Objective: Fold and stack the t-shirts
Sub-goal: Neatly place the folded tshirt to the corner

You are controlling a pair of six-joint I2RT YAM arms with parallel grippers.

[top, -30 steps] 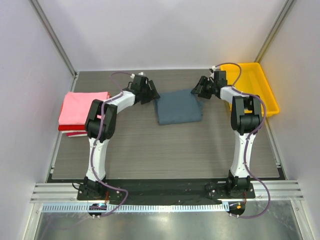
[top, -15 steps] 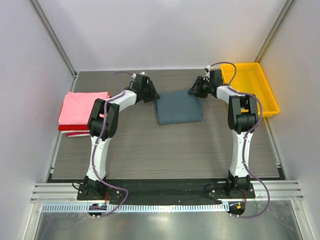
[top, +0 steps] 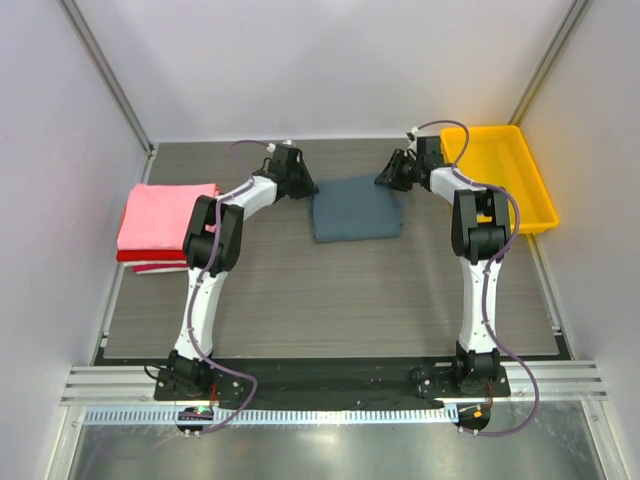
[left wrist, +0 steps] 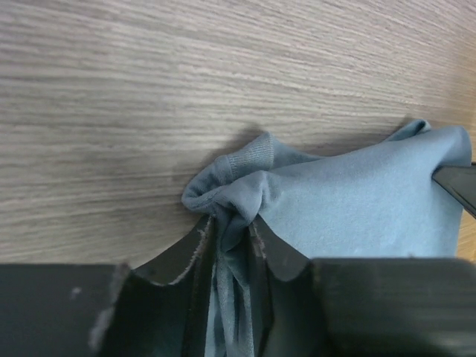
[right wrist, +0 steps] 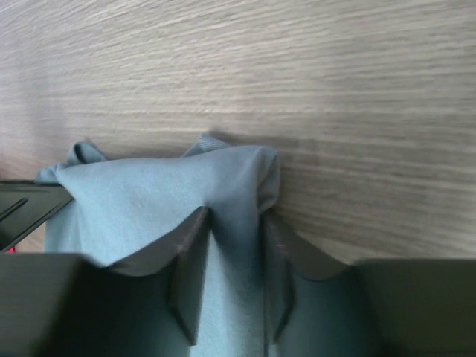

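Bunched far corners of the soft slate-blue t-shirt (top: 355, 212) were being clamped by the outstretched left gripper (left wrist: 230, 232) and right gripper (right wrist: 235, 223).

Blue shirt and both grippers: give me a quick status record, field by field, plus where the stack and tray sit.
blue shirt: folded, lying on the table, centre-far
left gripper: still closing on the blue shirt's far-left corner, cloth bunched between the fingers
right gripper: still closing on the blue shirt's far-right corner
stack: left edge, pink shirt on top, red shirt under it
tray: yellow, far right, apart from the blue shirt
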